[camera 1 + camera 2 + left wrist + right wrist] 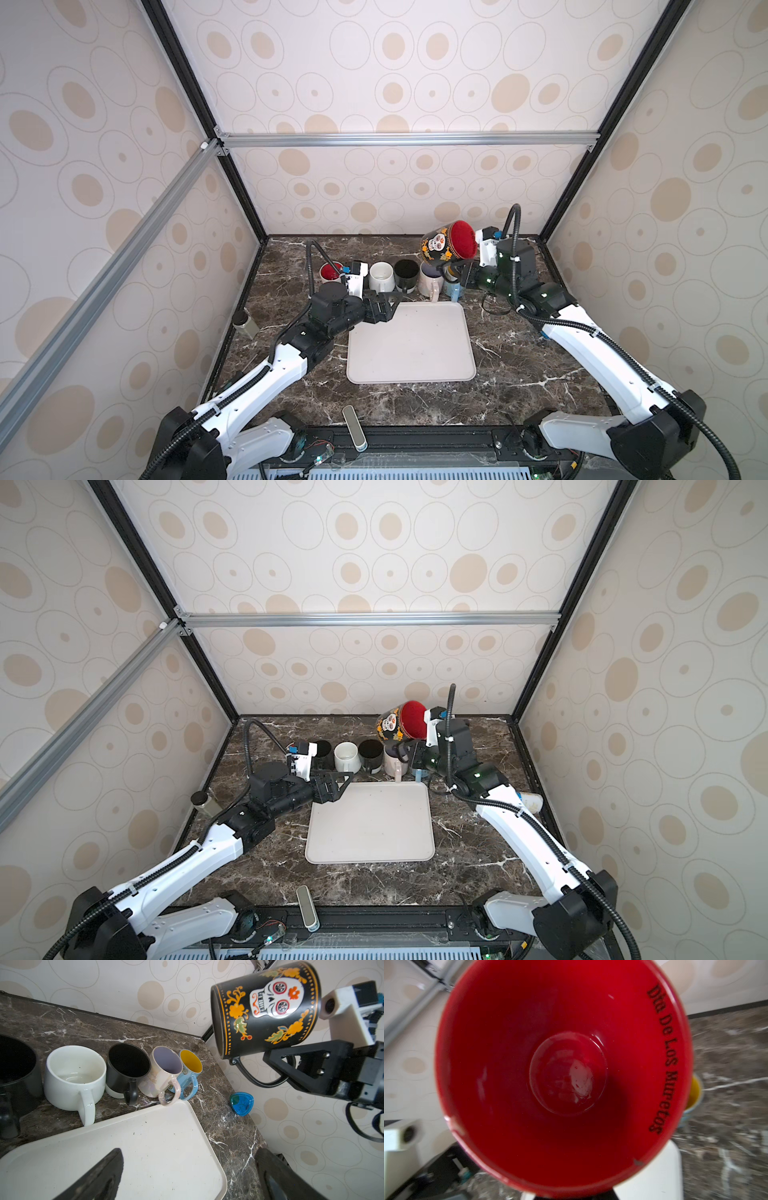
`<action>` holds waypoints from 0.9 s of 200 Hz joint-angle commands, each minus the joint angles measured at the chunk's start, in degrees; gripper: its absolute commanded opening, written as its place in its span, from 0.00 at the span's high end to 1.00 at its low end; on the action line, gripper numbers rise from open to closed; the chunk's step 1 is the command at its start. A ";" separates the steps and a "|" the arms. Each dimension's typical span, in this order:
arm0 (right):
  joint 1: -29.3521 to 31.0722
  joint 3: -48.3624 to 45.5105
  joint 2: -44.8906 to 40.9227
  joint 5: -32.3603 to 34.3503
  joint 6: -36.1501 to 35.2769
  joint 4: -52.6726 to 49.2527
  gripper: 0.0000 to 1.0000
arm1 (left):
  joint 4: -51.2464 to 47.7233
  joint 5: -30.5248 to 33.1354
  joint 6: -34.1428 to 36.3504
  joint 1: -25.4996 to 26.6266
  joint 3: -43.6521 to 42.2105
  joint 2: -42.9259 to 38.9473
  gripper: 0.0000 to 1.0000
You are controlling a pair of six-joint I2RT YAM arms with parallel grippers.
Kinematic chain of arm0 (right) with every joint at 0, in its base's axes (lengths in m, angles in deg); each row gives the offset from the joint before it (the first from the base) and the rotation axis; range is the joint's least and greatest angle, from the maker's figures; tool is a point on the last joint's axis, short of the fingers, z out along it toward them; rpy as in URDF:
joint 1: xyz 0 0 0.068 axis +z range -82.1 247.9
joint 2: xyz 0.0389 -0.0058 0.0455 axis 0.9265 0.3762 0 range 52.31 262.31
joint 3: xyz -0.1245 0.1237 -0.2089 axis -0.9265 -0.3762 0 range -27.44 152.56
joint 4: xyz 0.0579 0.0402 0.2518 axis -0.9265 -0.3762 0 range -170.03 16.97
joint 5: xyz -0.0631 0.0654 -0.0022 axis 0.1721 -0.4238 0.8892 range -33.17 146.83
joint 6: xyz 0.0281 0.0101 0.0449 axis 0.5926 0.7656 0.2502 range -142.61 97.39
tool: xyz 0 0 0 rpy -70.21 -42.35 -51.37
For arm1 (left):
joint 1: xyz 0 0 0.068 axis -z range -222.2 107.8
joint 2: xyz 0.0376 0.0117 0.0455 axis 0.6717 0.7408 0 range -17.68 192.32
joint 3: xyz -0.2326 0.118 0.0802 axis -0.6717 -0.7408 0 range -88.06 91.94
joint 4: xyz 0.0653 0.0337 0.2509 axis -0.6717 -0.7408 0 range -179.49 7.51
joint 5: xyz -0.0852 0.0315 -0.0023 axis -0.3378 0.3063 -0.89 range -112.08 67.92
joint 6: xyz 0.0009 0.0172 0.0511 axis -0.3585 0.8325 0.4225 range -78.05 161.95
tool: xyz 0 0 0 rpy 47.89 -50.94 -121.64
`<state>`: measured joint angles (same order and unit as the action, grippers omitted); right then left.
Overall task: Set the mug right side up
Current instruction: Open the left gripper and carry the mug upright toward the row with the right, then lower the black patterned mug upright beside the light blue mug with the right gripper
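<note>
The mug point(446, 247) point(399, 725) is black with a white skull, orange flowers and a red inside. It hangs in the air above the right end of the mug row, tipped on its side. My right gripper point(451, 272) point(405, 750) is shut on its handle, as the left wrist view shows, with the mug point(264, 1012) above the right gripper point(291, 1064). The mug's red inside point(562, 1064) fills the right wrist view and hides the jaws. My left gripper point(395, 306) point(347, 785) point(190, 1153) is open and empty over the tray's far left corner.
A white tray point(411, 365) point(145, 1136) lies mid-table. Behind it stand several upright mugs: white point(381, 276), black point(406, 272), pearly point(430, 280) and blue with a yellow inside point(190, 1072). A small blue object point(241, 1103) lies right of the tray. A grey jar point(245, 322) stands at the left wall.
</note>
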<state>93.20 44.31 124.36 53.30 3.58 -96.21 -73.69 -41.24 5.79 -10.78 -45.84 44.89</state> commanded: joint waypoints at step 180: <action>-18.09 6.70 15.78 19.11 -13.48 -4.24 1.00 | 1.40 -0.77 2.59 -3.99 -3.36 -0.42 0.00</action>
<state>75.19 50.60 139.77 74.22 -11.15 -107.71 -73.19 -41.72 6.92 -13.84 -49.36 44.89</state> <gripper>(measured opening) 0.179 0.999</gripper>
